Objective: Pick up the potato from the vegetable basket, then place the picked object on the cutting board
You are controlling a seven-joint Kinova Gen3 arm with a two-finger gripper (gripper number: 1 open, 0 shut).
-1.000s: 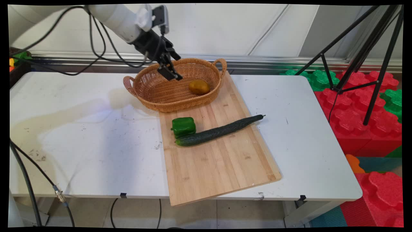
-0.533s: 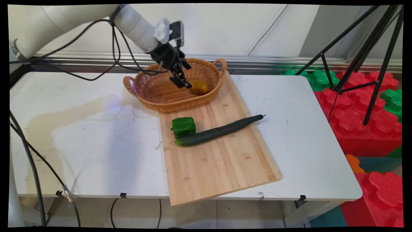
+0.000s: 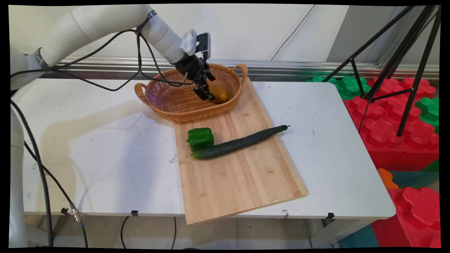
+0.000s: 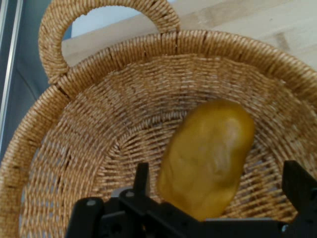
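A yellow-brown potato [image 3: 220, 94] [image 4: 208, 156] lies in the right half of a wicker basket [image 3: 165, 114] [image 4: 223, 42] with two handles. My gripper [image 3: 205, 93] [image 4: 220, 186] reaches down into the basket from the upper left and is open. In the hand view its two black fingers [image 4: 142, 179] stand on either side of the potato's near end. The left one is close against the potato and the right one is a little apart from it. Nothing is held.
The basket rests on the far end of a wooden cutting board [image 3: 239, 175]. A green bell pepper [image 3: 200, 138] and a long cucumber [image 3: 242, 142] lie mid-board, touching. A black tripod [image 3: 404, 70] and red and green foam blocks [image 3: 397, 133] stand right of the table.
The gripper has moved right and down, from above the basket's middle into the basket, and now reaches the potato. The potato, pepper and cucumber have not moved.
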